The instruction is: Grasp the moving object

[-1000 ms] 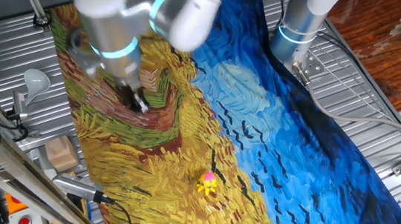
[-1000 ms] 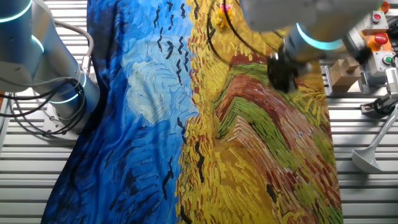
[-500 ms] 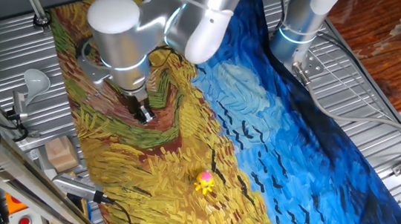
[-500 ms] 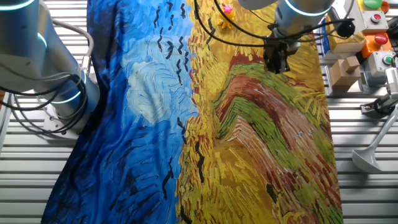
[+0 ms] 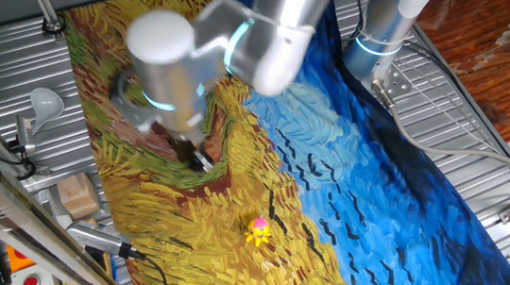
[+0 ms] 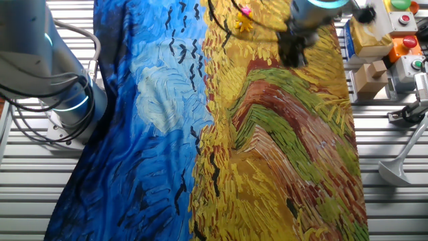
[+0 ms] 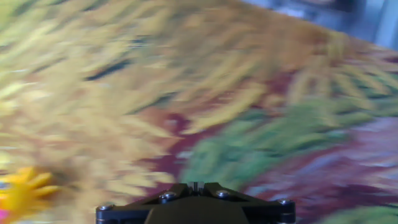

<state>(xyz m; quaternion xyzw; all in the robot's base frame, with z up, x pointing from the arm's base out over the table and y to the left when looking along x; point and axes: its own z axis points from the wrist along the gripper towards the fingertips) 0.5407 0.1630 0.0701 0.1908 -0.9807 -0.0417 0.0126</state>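
Note:
The moving object (image 5: 260, 231) is a tiny toy with a pink top and splayed yellow legs, standing on the yellow part of the painted cloth (image 5: 344, 199). It also shows at the top edge of the other fixed view (image 6: 244, 20) and, blurred, at the lower left of the hand view (image 7: 22, 193). My gripper (image 5: 198, 160) hangs low over the brown-green swirl, a hand's width up and left of the toy. In the other fixed view the gripper (image 6: 294, 57) is to the toy's right. In the hand view its fingertips (image 7: 194, 185) meet, shut and empty.
A second arm's base (image 5: 380, 37) stands at the cloth's far edge. Wooden blocks (image 5: 77, 195) and a grey scoop (image 5: 43, 101) lie on the metal slats to the left. A button box (image 6: 404, 30) sits beside the cloth.
My arm has swung down and right across the cloth toward the toy. The toy has shifted only slightly.

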